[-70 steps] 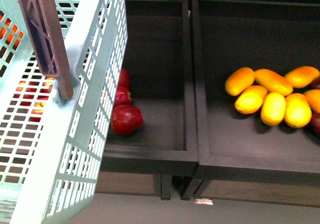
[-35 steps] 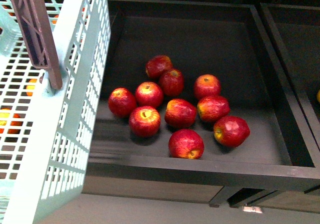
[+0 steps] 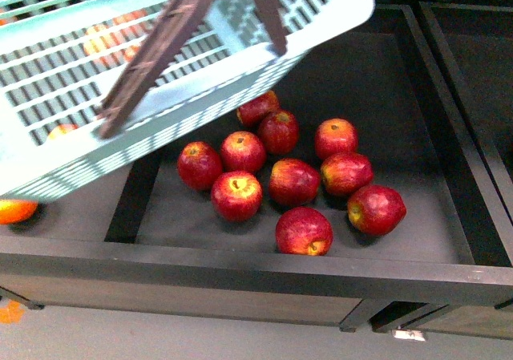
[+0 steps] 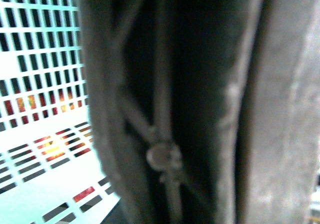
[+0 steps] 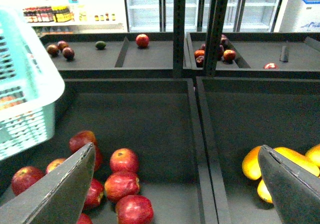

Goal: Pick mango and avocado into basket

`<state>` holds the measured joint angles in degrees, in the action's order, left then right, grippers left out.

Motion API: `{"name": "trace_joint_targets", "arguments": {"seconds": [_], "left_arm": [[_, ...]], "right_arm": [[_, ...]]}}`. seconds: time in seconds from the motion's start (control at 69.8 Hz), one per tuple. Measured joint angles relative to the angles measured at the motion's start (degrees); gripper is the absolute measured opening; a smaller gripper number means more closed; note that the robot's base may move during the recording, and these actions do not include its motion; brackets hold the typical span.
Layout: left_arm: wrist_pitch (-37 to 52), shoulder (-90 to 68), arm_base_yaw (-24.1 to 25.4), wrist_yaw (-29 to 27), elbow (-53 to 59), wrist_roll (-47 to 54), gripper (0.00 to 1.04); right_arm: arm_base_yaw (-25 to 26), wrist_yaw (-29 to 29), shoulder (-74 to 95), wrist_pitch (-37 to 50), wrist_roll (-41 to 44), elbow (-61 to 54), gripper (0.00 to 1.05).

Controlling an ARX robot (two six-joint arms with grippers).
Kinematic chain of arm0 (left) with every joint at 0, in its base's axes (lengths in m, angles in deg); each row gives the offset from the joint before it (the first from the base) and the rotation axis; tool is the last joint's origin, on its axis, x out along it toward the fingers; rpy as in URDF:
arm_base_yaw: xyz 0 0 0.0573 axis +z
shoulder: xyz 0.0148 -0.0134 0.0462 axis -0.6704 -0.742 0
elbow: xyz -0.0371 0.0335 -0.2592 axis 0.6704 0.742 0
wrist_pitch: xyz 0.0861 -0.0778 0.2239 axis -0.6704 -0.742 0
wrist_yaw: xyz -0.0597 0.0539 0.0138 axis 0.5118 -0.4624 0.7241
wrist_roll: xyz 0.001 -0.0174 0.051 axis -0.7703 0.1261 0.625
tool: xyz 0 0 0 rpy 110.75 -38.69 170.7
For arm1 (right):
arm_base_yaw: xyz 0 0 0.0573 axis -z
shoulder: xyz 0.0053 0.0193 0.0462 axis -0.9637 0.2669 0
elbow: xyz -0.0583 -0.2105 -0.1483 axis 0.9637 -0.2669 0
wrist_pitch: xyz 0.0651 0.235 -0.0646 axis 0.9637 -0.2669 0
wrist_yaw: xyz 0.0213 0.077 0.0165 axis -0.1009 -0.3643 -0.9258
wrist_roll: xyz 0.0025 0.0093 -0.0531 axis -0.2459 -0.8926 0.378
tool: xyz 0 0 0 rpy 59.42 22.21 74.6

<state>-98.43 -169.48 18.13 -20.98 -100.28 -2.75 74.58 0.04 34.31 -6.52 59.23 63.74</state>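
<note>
Trouble from here most likely comes from the basket (image 3: 64,155), which hangs tilted over the far-left part of the apple bin (image 3: 240,268) with its brown handle (image 3: 152,63) slanting across it. If it swings or sags on that hinge, its low edge could catch the bin wall or knock the apples (image 3: 292,182). Fruit dropped into it at this tilt would probably roll to the low side. The left wrist view is filled by the handle up close, so you cannot tell whether the left claw is clamped on it. Treat that hold as unproven. Your right gripper (image 5: 176,149) has its fingers spread wide with nothing between them, and it hovers above the divider (image 5: 202,149) between the apple bin and the next bin. The mango (image 5: 251,164) lies in that next bin among other yellow ones, partly hidden behind one finger. A small dark green fruit (image 5: 100,45) on the far shelf may be the avocado, though it is too small to be sure. Mind the raised divider and the dark uprights (image 5: 180,29) behind it when you reach. Bare floor lies open behind the apples and ahead of the mangoes, which gives you room to come down.
</note>
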Motion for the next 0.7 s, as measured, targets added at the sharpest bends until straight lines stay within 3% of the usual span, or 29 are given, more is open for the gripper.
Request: {"name": "trace_joint_targets", "arguments": {"seconds": [0.158, 0.344, 0.702], "left_arm": [[-6.82, -9.62, -7.69, 4.11, -12.83, 4.61, 0.13], [-11.89, -15.74, -14.67, 6.78, -19.65, 6.73, 0.13], [-15.1, -16.15, -15.87, 5.57, -21.24, 8.26, 0.13]], "right_arm": [[0.0, -0.02, 0.0, 0.0, 0.0, 0.0, 0.96], [-0.02, 0.0, 0.0, 0.0, 0.0, 0.0, 0.96], [-0.02, 0.0, 0.0, 0.0, 0.0, 0.0, 0.96]]}}
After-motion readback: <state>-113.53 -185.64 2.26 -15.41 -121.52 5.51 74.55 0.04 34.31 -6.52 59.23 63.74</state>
